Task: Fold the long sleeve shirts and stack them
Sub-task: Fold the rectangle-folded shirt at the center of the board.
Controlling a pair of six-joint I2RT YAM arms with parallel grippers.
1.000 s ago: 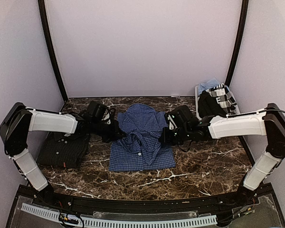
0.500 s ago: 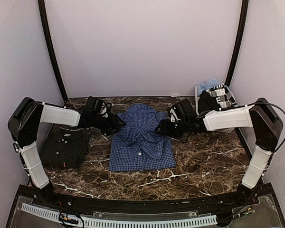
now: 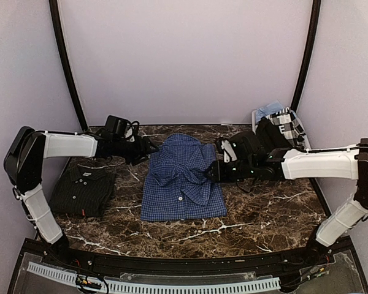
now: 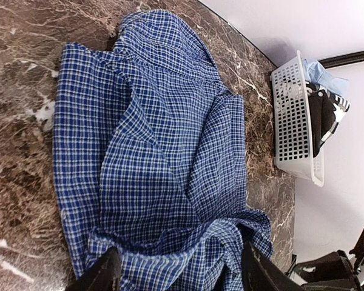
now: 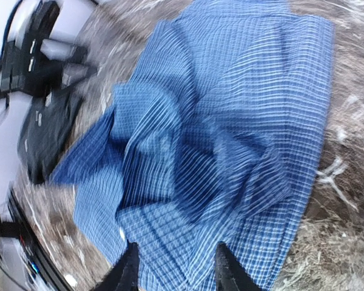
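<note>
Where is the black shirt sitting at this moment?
In the top view the black shirt lies folded on the left side of the table, left of the blue shirt, with bare marble between them.

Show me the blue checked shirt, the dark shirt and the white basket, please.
blue checked shirt (image 3: 172, 202): top view, on its flat lower front.
dark shirt (image 3: 83, 191): top view, middle of the folded body.
white basket (image 4: 289, 115): left wrist view, on its slatted side wall.
</note>
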